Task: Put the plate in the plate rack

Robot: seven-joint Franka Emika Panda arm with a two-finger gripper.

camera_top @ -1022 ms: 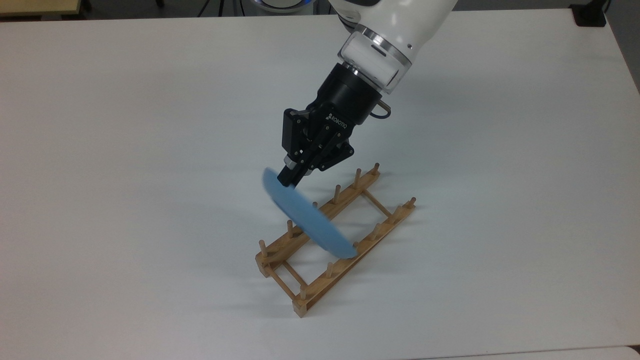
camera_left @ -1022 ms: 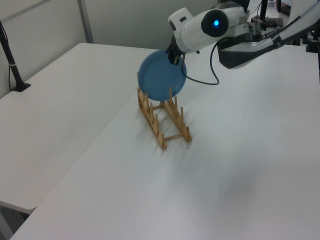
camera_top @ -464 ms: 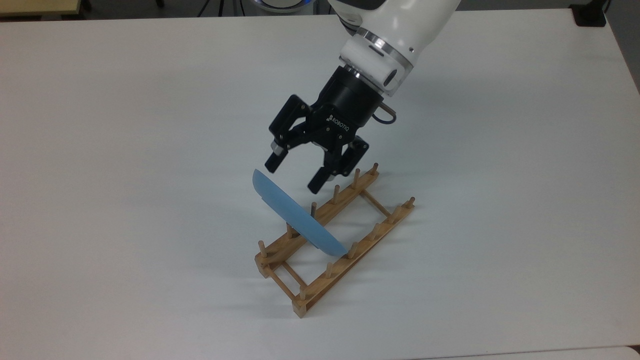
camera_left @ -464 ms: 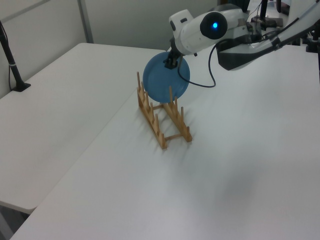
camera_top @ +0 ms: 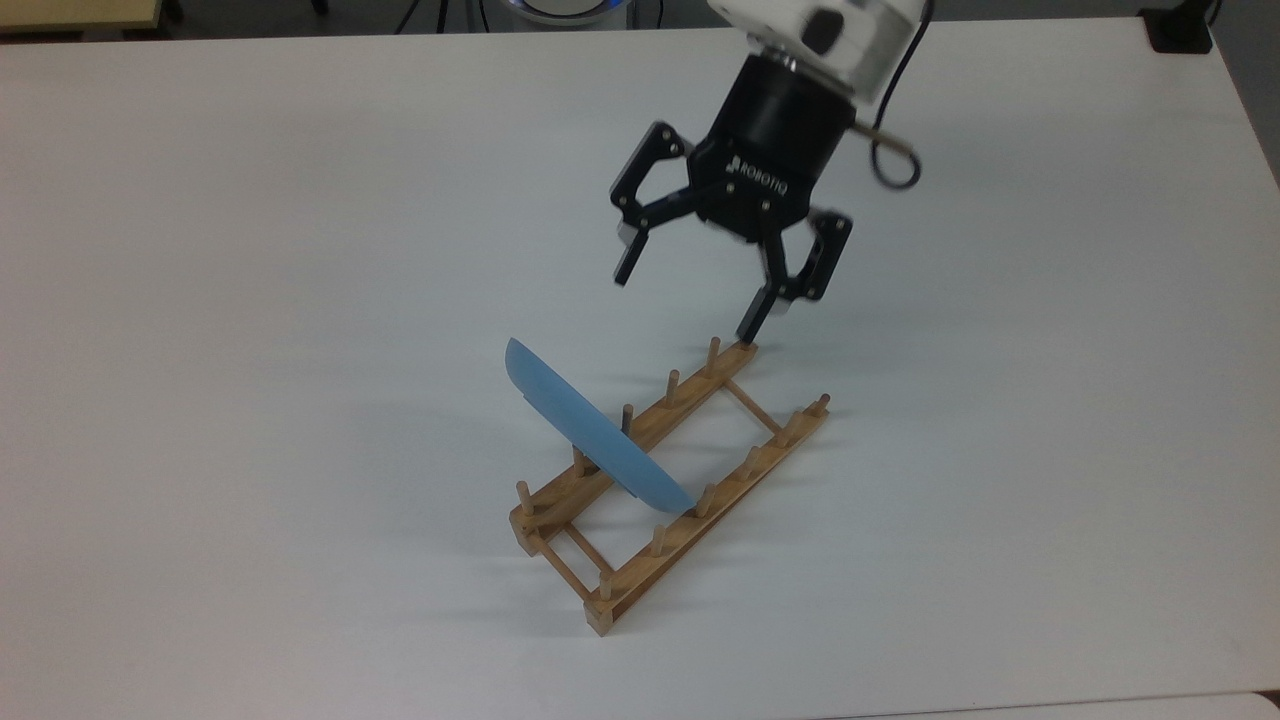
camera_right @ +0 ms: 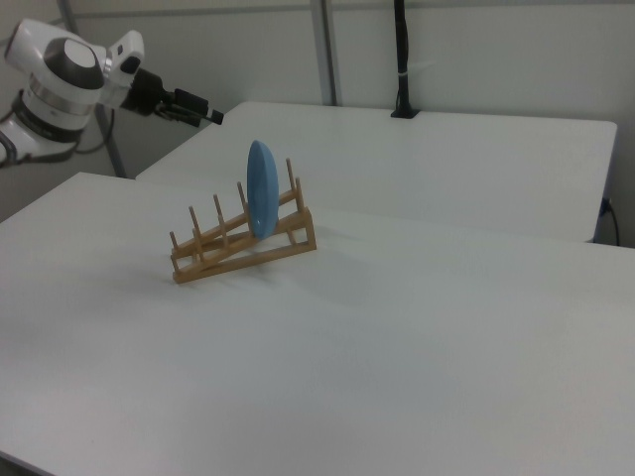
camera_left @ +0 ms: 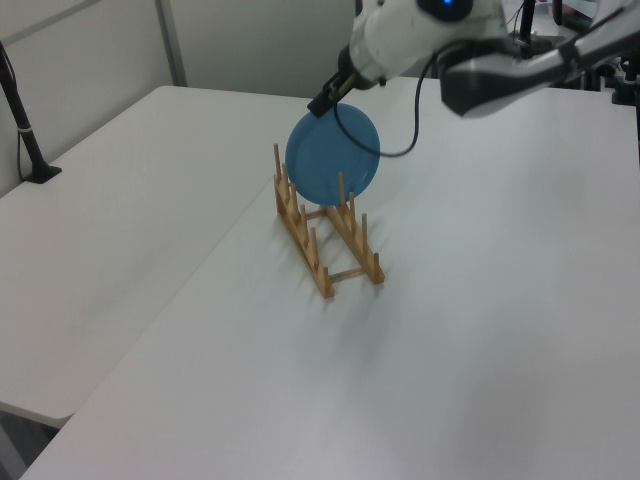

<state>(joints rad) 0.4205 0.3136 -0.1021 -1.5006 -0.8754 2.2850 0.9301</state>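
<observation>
Top view: I read "ROBOTIQ" on my gripper point(camera_top: 690, 298), fingers spread wide, holding nothing. Below it, toward the top view's left, the light-blue plate point(camera_top: 590, 435) stands on edge between pegs, lying crosswise to the wooden plate rack's point(camera_top: 672, 488) rails.

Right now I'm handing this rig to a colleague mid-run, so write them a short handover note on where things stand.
Gripper: jaws open, empty, hanging above the table, clear of the rack, off its end toward the top view's upper right.
Plate: on edge in the plate rack, between pegs across both rails, leaning a little; nothing holds it.
Done: plate slotted and released.
Left: probably nothing but parking the arm; check that the plate sits steady.
</observation>
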